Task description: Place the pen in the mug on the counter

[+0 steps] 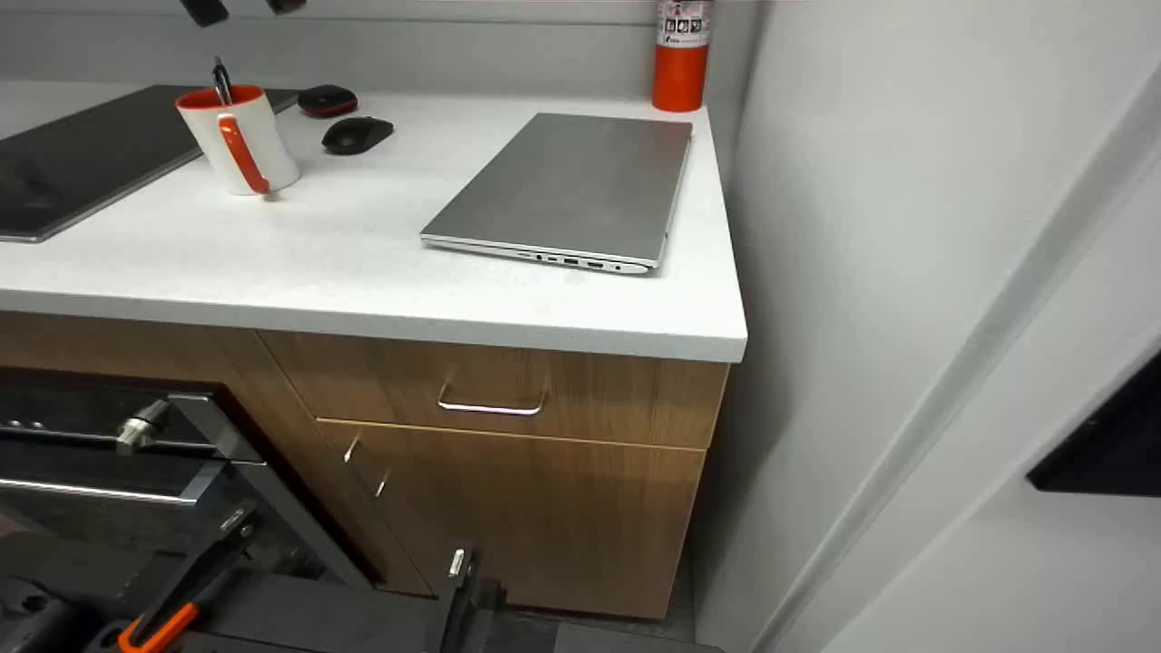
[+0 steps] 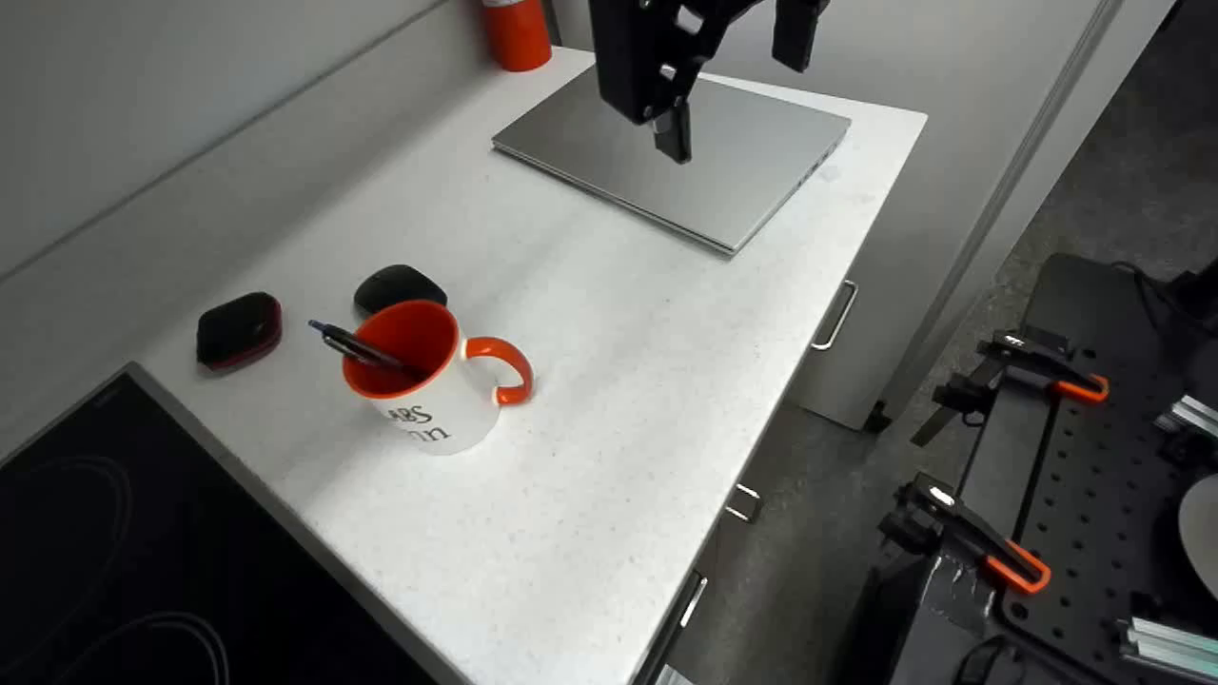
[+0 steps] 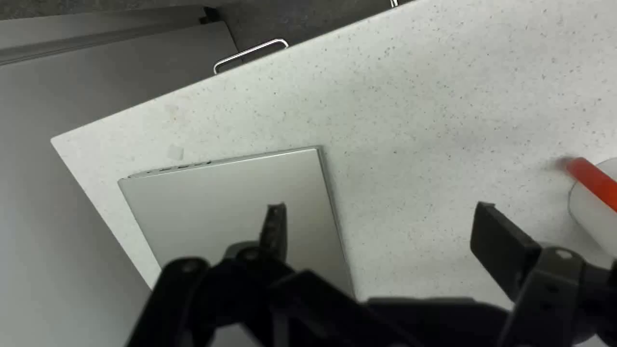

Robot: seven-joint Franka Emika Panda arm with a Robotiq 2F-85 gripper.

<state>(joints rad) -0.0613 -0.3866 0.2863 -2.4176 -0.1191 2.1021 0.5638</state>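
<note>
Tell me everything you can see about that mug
The mug, apparently ceramic, is white outside and orange-red inside, with a matching handle and dark lettering, only partly readable. It stands upright on the counter between the cooktop and laptop. A dark pen leans inside, its upper end sticking out.

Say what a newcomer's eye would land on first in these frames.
The white mug, orange-red inside, would likely come first: it stands on the counter near the cooktop with a dark pen leaning in it. Next come the black hand, open and empty above the counter, and the red canister at the counter's back corner, behind the grey laptop.
</note>
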